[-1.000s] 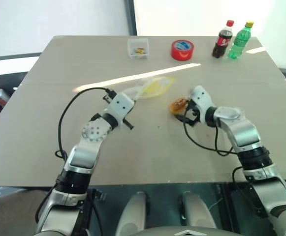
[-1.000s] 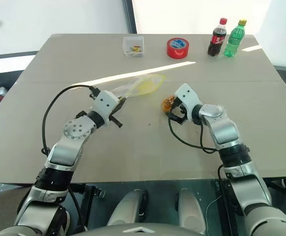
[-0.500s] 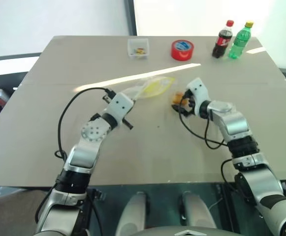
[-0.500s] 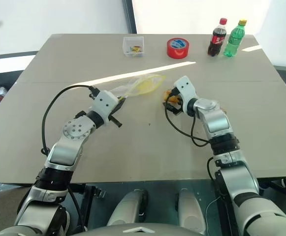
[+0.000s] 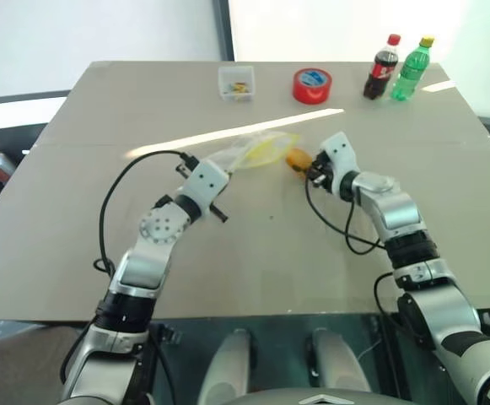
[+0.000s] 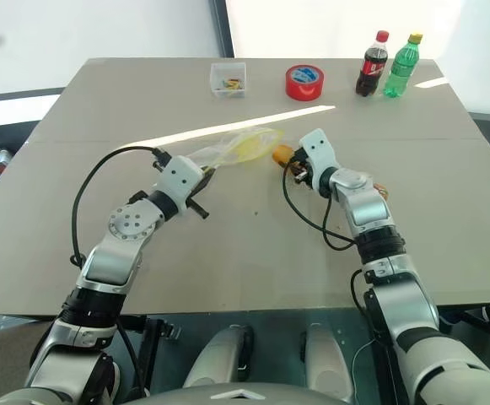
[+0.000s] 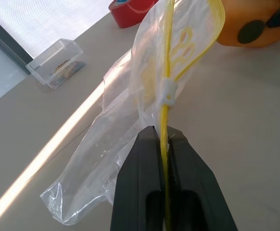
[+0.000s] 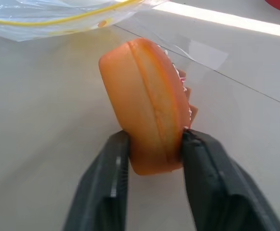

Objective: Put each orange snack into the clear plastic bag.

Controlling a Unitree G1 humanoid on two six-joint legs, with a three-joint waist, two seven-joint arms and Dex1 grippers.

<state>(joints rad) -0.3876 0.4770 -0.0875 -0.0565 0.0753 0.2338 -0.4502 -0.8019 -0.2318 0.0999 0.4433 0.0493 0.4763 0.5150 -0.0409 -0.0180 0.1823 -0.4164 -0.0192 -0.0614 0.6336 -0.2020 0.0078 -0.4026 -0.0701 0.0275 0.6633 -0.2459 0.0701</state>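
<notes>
Change since a second ago: your right arm has carried its snack from mid-table across towards the bag, and its jaws, then wide around the packet, are now pinched on it. Your left arm has not moved.

Table: large grey top. At the far edge, all well apart from the work, stand a small clear box, a red tape roll and two bottles.

Clear plastic bag: lies slack on the table, long axis running from your left gripper out towards the right arm, yellow strip around the mouth. The mouth end faces the incoming snack.

Left gripper: closed tight on the bag's yellow strip, holding that edge lifted.

Right gripper: clamped on one orange snack, gripping its lower end so most of the packet sticks out ahead of the fingers.

Key relation: the snack sits just beside the bag's open end, pointing at it, not yet inside. Your right arm is the nearer one; you would need to push on along the bag's long axis. The mouth looks open, its yellow rims spread apart.

Second snack: a sliver of orange shows behind your right forearm; you cannot be sure of it.
</notes>
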